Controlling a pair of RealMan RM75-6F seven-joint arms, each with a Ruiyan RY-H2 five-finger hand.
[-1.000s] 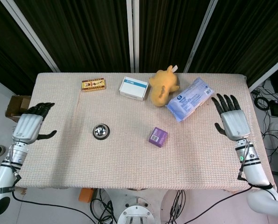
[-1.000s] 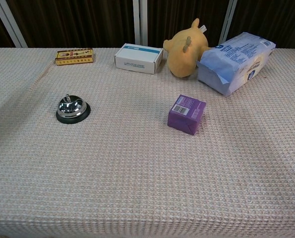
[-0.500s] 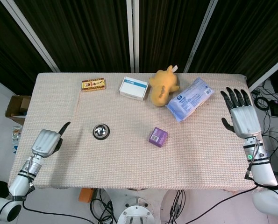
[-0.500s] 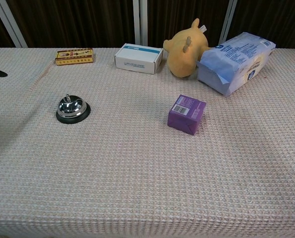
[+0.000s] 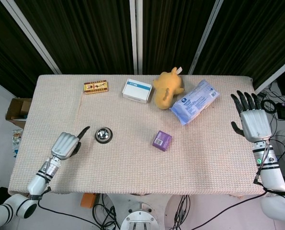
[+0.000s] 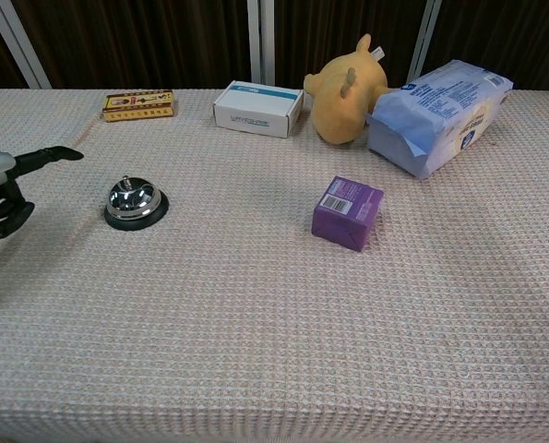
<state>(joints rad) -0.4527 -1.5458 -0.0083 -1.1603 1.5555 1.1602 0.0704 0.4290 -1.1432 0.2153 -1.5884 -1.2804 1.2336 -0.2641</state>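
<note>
The little silver bell [image 5: 103,135] sits on the table [image 5: 132,158], on the left part, by itself. The left robot hand [image 5: 67,143] is just beside it, a bit to the left. Most of its fingers are curled in, and one finger [image 6: 57,153] sticks out straight and points toward the bell. It holds nothing and is not touching the bell.

To the right of the bell, well apart, is a small purple box [image 5: 162,140]. At the back of the table are a small gold box [image 5: 95,86], a white box [image 5: 137,90], a yellow stuffed toy [image 5: 167,87] and a blue bag [image 5: 194,101]. The toy and the bag are touching.

The right robot hand [image 5: 251,120] is at the far right edge of the table. Its fingers are spread wide and it holds nothing.

What could go wrong? The bell is small and round on top. If the pointing finger comes at it from the side, I think it could push the bell along the cloth and not press the button. The finger could also slip off the shiny top, or miss it and poke the table.
</note>
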